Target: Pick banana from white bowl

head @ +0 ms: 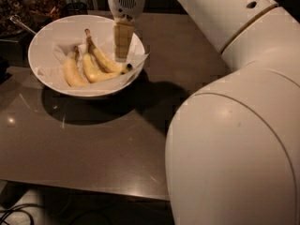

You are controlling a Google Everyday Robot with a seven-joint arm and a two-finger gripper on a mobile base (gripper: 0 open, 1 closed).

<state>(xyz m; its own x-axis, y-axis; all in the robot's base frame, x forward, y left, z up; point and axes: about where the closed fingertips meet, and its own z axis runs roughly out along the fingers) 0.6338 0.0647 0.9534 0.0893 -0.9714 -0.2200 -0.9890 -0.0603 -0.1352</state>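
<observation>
The white bowl (42,41), lined with crinkled white paper, stands on the table at the back left. Three yellow bananas lie in it. The banana (106,61), the longest, lies rightmost, with its thin brown stem pointing away and its dark tip near the bowl's right rim. A mid-sized banana (93,73) and a short stubby one (71,73) lie to its left. My gripper (121,56) hangs straight down over the right part of the bowl, its tip just above and behind the longest banana's lower half.
The bowl sits on a brown glossy table (93,149), whose front edge runs along the bottom. Dark clutter and a spoon-like handle (21,25) lie at the back left. My large white arm (234,125) fills the right side.
</observation>
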